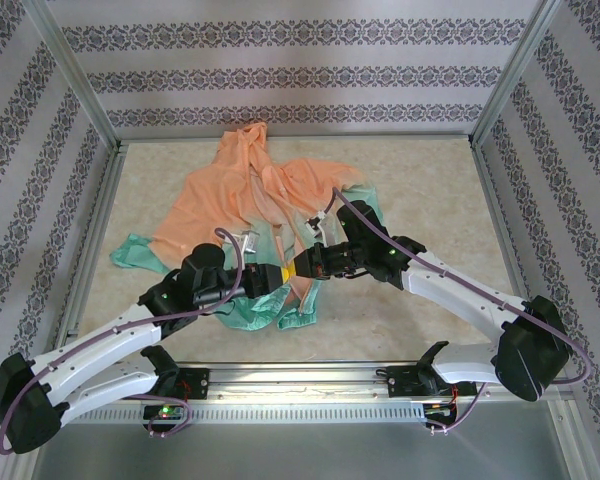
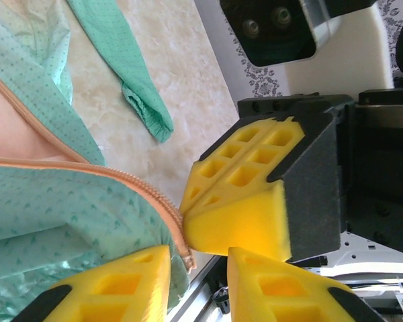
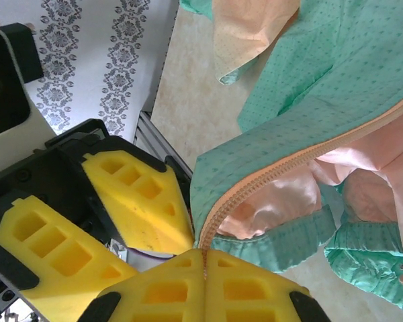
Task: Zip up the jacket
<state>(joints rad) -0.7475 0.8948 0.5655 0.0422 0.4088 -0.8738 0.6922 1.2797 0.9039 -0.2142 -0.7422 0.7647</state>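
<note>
Top external, L to R: see jacket (image 1: 230, 190) lying open on desk (image 1: 420, 200), orange hood (image 1: 248, 140) at far end, mint hem (image 1: 270, 313) twd the arms, one mint sleeve (image 1: 130, 252) flung out to the L. Find left hand (image 1: 286, 272) & right hand (image 1: 298, 268) nose to nose at the hem, approx mid-jacket, where the front opening ends. Prob there because a zip has to be started from the bottom. Can't read either hand's opening from up there; too small & bunched to judge.

Left wrist: see own pads (image 2: 121, 285) apart w/ a clear gap, gripping nothing. Bottom end of zip tape (image 2: 176, 228) hangs at that gap, brushing one pad. Judge left hand as poised round the tape end, not yet closed on it. Also get a front-on look at right hand, pads pressed flat together, tip against the tape.

Right wrist: see right hand's pads (image 3: 148, 292) fully closed, pinching the peach tape at its lower end, prob to hold that edge taut & put while the other side is sorted. Adds what left wrist cuts off: tape running up & R across mint fabric, pale lining (image 3: 275, 201) puckered beside it. No slider or pull made out in any view; can't say where it sits.
</note>
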